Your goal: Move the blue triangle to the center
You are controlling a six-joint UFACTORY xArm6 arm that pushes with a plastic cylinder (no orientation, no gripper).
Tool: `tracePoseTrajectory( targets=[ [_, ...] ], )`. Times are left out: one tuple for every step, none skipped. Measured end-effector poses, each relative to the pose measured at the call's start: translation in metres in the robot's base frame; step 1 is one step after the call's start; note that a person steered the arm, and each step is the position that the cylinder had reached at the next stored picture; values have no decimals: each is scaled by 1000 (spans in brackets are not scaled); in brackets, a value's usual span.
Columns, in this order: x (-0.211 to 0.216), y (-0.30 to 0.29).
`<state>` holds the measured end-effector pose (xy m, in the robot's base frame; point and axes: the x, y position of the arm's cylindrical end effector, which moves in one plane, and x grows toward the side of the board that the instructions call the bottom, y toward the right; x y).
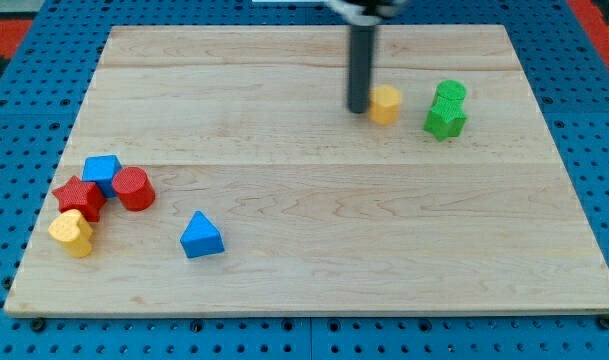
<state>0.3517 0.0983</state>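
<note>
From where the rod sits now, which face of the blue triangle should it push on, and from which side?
There is nothing to grip; this is a push. The blue triangle lies low on the view's left, so the centre is up and to its right. Bring my tip, now beside the yellow block, round to its lower-left face. It stands apart from the other blocks, so that side looks open.

Arm: one, mostly out of frame past the top edge; only a blurred dark mount shows at upper centre-right. Rod: straight, dark, cylindrical, upright, descending from that mount. My tip (358, 109): lower end of rod, upper centre-right of frame, resting at tabletop level.
</note>
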Motion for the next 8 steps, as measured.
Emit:
tracePoseTrajectory(
  targets=[
    [11,-19],
    [87,-48],
    [170,-32],
    [237,-105],
    [265,-174],
    [231,-190],
    [184,-182],
    [188,-182]
  ],
)
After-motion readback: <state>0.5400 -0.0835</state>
